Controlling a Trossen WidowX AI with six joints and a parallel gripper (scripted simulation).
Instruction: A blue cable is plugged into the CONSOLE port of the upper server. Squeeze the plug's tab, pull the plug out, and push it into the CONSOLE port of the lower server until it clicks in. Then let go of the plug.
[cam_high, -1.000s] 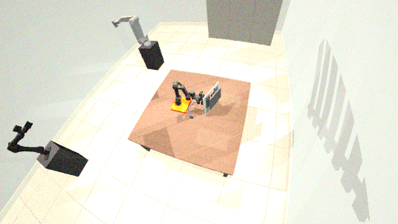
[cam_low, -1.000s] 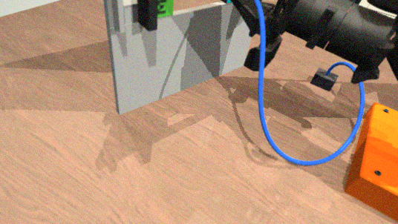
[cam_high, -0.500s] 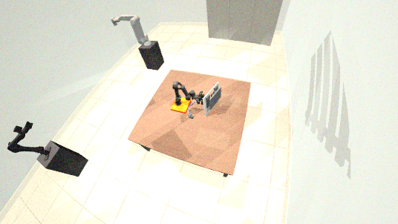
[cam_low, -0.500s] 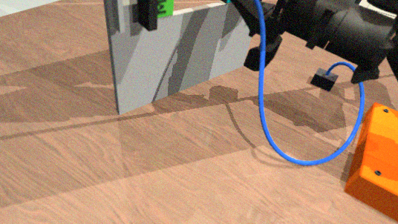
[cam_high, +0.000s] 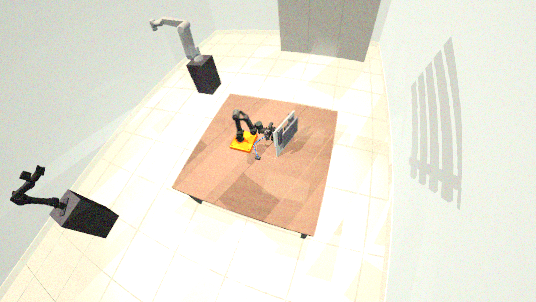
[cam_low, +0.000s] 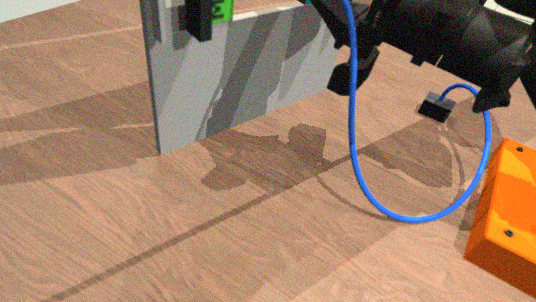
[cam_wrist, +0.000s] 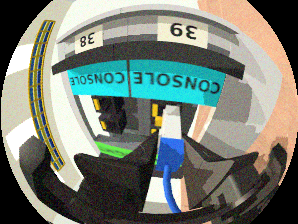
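one wooden table (cam_high: 260, 185) (cam_low: 150, 225), pale tiled floor (cam_high: 165, 265)

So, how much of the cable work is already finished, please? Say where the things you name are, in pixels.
In hand: the hand (cam_wrist: 168, 136) grips the blue plug (cam_wrist: 171, 154), its pale end before the ports under a cyan CONSOLE label (cam_wrist: 176, 84). Whether it is already out, I cannot tell. Left, at least: letting go; a click into the lower server cannot be confirmed.
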